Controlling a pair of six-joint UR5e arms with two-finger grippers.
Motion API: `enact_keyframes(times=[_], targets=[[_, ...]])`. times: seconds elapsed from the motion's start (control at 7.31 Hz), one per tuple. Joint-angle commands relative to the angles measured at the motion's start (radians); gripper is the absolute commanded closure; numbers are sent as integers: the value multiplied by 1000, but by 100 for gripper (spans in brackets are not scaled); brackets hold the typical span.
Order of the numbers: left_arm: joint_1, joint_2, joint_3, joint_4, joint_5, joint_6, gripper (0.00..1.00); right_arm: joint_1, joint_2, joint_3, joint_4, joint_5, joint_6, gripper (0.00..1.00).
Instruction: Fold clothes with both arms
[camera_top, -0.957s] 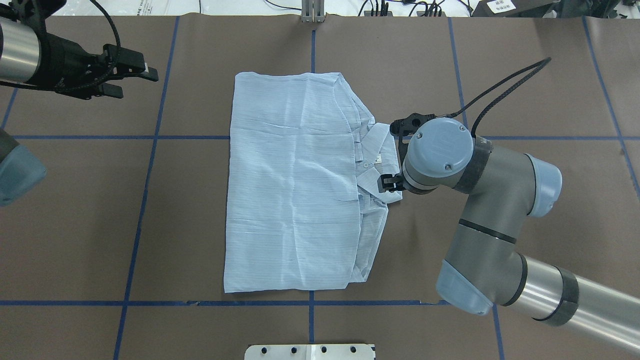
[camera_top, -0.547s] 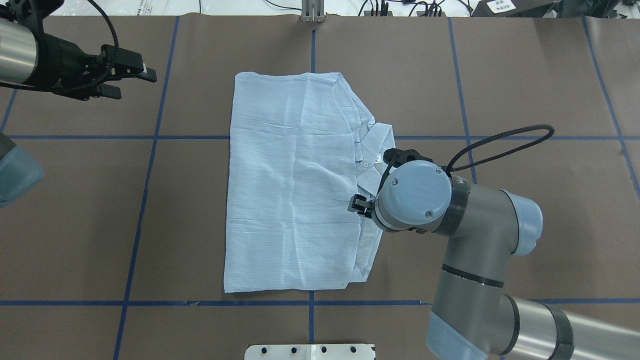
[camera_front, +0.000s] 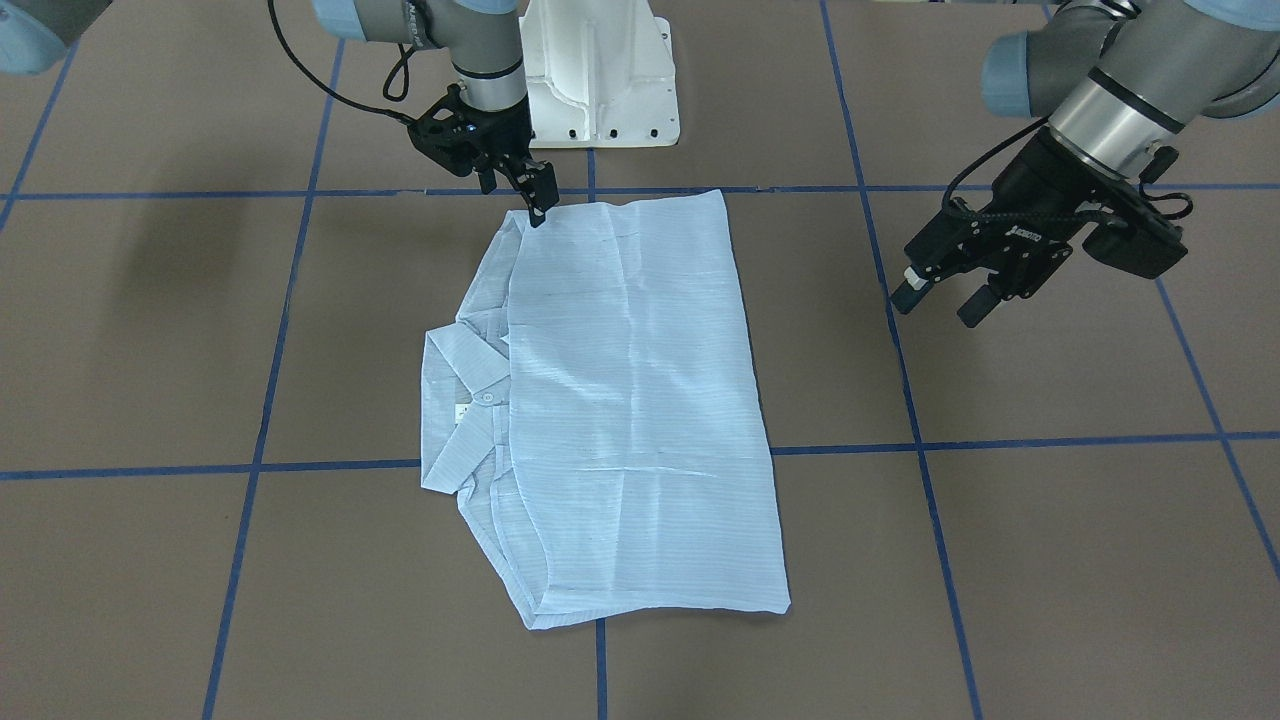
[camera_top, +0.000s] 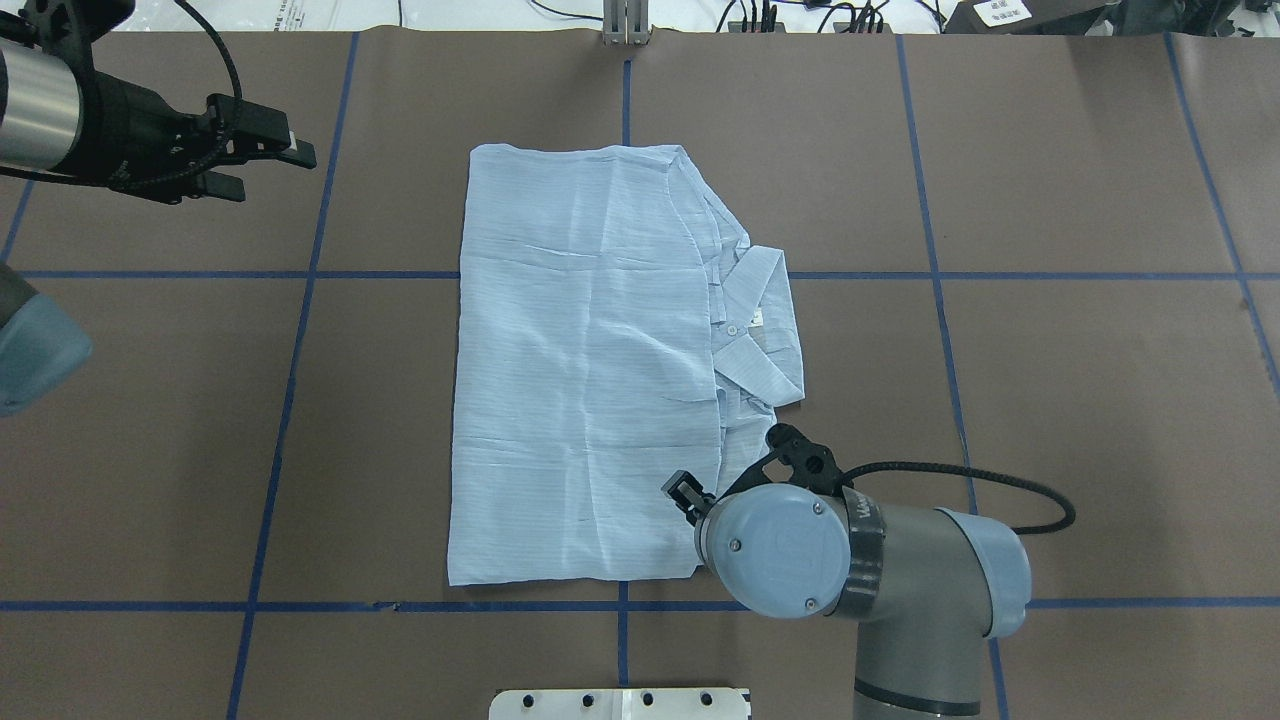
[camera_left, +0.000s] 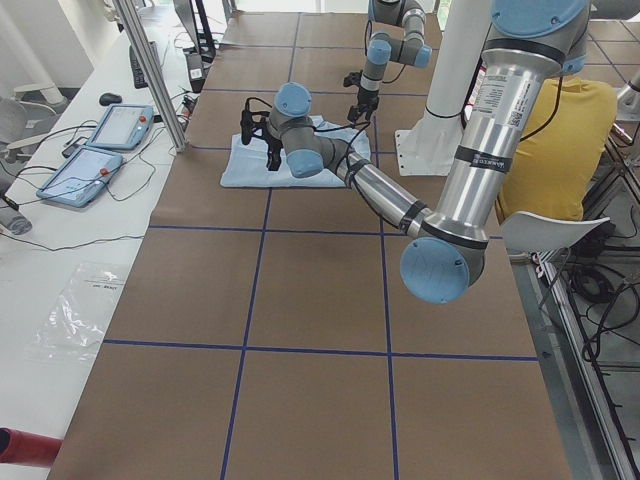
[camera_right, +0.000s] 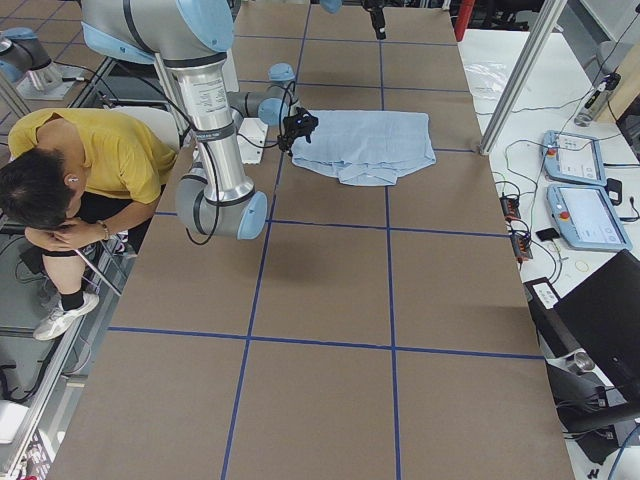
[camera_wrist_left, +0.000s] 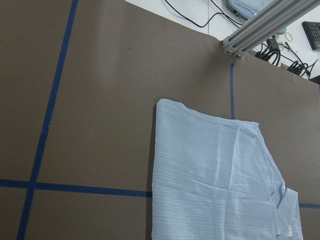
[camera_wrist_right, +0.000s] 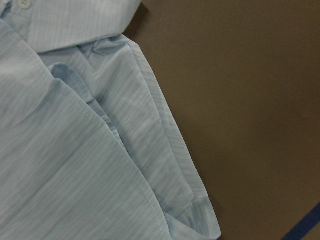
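Note:
The light-blue shirt (camera_top: 580, 370) lies folded into a flat rectangle mid-table, with its collar (camera_top: 760, 330) and white label sticking out on the right. It also shows in the front view (camera_front: 640, 400) and the left wrist view (camera_wrist_left: 215, 175). My right gripper (camera_front: 515, 195) hovers open over the shirt's near right corner. In the overhead view it is mostly hidden under its wrist (camera_top: 780, 550). The right wrist view shows that corner's layered hem (camera_wrist_right: 195, 210). My left gripper (camera_top: 270, 170) is open and empty, over bare table to the far left of the shirt.
The brown table cover carries blue tape grid lines (camera_top: 300, 300). The white pedestal base (camera_front: 600, 80) stands at my edge of the table. An aluminium post (camera_top: 625, 25) stands at the far edge. A person in yellow (camera_right: 70, 150) sits beside the robot.
My right arm has moved from the collar back along the shirt's right edge to its near right corner. The shirt has not moved. The left arm has barely shifted.

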Motion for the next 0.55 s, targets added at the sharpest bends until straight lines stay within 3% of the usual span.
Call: enact_keyframes(times=[0.0, 0.41], targets=[[1, 6, -2, 0, 2, 0, 0, -36, 1, -43, 14, -28, 123, 5], [1, 7, -10, 0, 8, -1, 0, -10, 4, -57, 63, -38, 151, 7]])
